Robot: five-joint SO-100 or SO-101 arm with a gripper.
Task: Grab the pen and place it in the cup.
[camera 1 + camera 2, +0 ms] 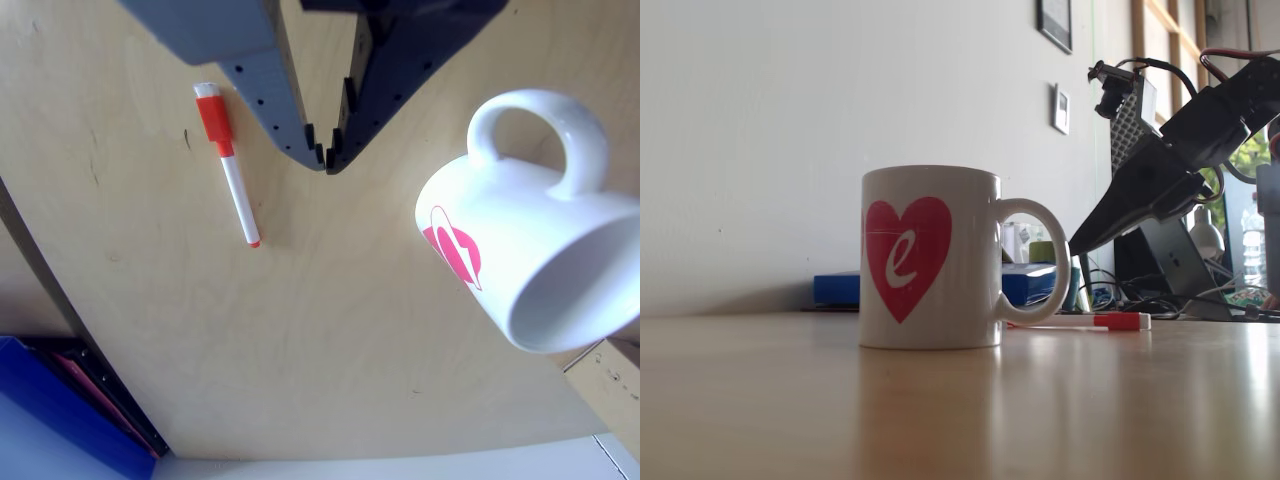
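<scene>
The pen (228,165) lies flat on the light wooden table, a slim white marker with an orange-red cap toward the top of the other view. My gripper (326,160) hangs above the table just right of the pen, its jaws shut with the tips meeting and nothing between them. Further right stands the cup (530,240), a white mug with a pink logo and a loop handle. From the side, the fixed view has the cup (930,257) in front, the pen (1090,321) on the table behind its handle, and the gripper (1074,250) pointing down above the pen.
A blue box (50,420) sits beyond the table's curved edge at lower left in the other view; the fixed view has it (835,288) behind the cup. Cables and dark equipment (1170,270) crowd the right background by the arm.
</scene>
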